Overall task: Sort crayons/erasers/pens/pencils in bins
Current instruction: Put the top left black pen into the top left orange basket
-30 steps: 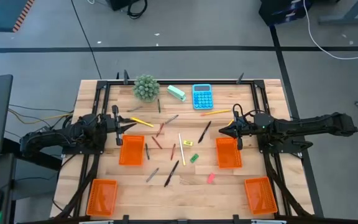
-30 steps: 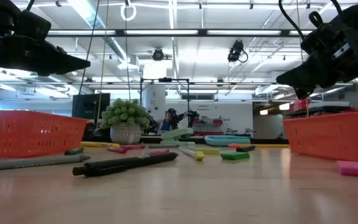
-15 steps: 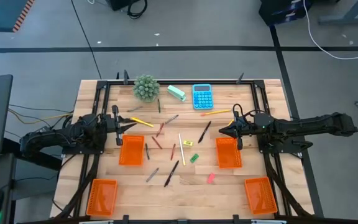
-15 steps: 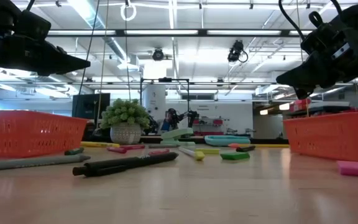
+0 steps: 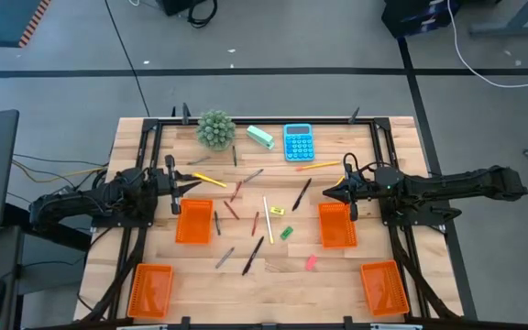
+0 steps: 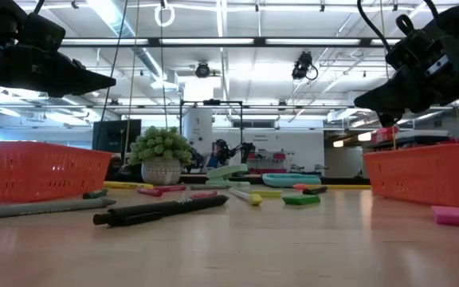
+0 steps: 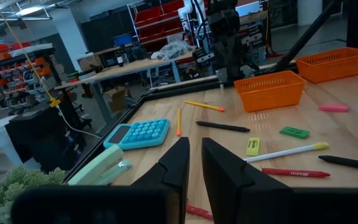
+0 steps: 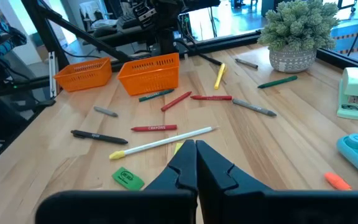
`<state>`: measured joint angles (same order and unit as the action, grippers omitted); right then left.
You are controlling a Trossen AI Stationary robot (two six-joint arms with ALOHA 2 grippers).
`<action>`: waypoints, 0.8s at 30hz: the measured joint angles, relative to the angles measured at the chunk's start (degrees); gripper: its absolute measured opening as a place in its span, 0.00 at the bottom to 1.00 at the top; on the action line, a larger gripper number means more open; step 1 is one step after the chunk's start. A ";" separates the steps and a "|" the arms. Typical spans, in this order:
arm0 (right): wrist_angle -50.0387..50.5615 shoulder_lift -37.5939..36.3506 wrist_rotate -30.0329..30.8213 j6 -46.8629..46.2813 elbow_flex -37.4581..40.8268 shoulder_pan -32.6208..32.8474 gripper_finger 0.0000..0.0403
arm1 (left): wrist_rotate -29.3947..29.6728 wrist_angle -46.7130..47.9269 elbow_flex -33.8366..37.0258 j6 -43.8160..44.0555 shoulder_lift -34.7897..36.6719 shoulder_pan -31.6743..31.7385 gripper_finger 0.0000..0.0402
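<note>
The left gripper (image 5: 193, 185) hovers above the table (image 5: 337, 266) with a narrow gap between its fingers, grasping nothing; one bin (image 5: 194, 222) lies just beside its tip. Between the two grippers, pencils (image 5: 268, 206), pens (image 5: 253, 256), crayons (image 5: 232, 210) and erasers (image 5: 286, 233) lie scattered. The right gripper (image 5: 328, 192) is clenched and empty, with a second bin (image 5: 336, 225) just beside it.
</note>
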<state>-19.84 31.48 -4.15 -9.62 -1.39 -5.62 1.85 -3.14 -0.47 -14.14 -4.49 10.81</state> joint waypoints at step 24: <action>-0.01 0.00 0.01 0.01 -0.02 0.01 0.01 | 0.00 0.00 0.00 0.01 0.00 0.00 0.15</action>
<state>-19.85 31.48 -4.14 -9.61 -1.41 -5.61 1.85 -3.14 -0.47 -14.13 -4.49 10.81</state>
